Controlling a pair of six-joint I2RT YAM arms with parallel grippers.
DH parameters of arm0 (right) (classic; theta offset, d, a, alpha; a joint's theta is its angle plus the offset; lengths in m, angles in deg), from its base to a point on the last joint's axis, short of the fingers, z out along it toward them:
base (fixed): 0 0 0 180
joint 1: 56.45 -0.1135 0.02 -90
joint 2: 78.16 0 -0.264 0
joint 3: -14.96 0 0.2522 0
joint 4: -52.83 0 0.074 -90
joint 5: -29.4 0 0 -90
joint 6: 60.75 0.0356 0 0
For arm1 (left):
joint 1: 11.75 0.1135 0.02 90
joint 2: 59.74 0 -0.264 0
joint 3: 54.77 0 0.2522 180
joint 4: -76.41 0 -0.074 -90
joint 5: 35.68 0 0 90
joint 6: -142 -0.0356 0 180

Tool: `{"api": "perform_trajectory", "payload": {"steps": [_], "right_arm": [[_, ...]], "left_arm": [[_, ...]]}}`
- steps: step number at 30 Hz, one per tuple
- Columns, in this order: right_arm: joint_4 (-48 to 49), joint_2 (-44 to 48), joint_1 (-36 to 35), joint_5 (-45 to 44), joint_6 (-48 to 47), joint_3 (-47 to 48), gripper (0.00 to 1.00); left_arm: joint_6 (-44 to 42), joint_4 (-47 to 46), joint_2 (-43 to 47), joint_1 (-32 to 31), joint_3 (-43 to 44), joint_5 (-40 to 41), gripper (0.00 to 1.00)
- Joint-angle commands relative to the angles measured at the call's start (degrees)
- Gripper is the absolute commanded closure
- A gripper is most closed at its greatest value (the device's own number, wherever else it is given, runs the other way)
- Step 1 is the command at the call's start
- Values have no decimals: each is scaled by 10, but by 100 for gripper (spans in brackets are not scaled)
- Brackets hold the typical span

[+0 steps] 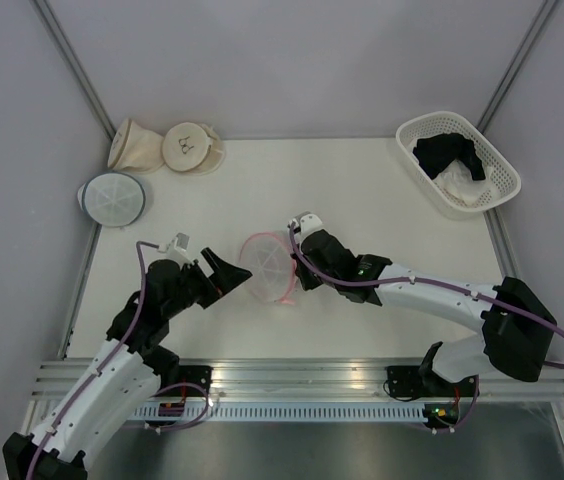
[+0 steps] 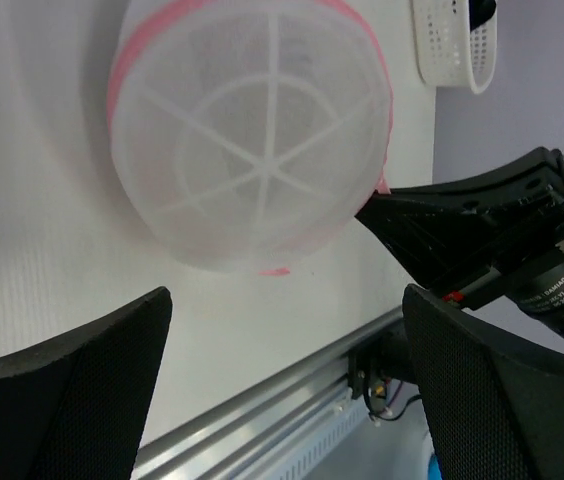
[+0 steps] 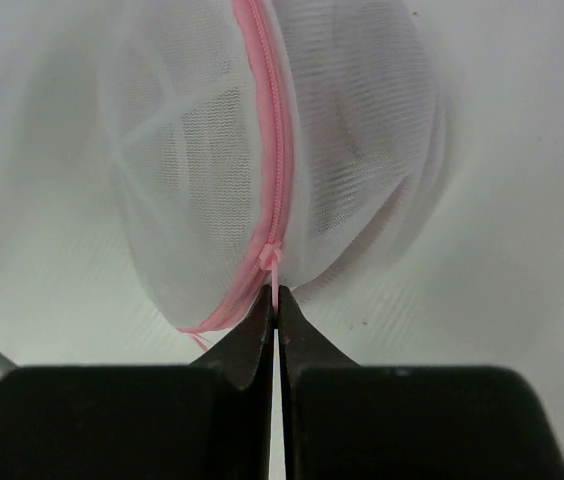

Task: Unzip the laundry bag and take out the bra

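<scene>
Right gripper (image 3: 275,305) is clamped on the zipper pull (image 3: 271,262) of the laundry bag (image 3: 362,150); left gripper (image 2: 284,300) is spread wide, just beside the bag.

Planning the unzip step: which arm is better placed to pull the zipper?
Right. The right pincer is shut on the zipper pull of the laundry bag; the left pincer stands open, gripping nothing.

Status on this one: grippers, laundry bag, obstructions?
Left gripper open, just short of the laundry bag. Right gripper shut on its zipper pull; zipper closed where visible. Nothing in the way.
</scene>
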Motion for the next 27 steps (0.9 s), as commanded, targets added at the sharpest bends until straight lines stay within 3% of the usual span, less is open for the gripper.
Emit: {"api": "perform_trajectory", "payload": {"steps": [1, 7, 14, 21, 27], "right_arm": [[36, 12, -5, 71, 30, 12, 99], [66, 20, -17, 63, 85, -9, 99], [162, 23, -30, 69, 219, -66, 99], [244, -31, -56, 228, 213, -60, 100], [257, -26, -74, 218, 217, -65, 100]], "left_arm": [[100, 3, 15, -38, 2, -5, 0], [190, -35, 1, -112, -20, 25, 1], [279, -86, -1, -206, -56, 156, 1], [296, -97, -31, -214, -49, 212, 0], [316, -116, -64, -221, -41, 200, 1]]}}
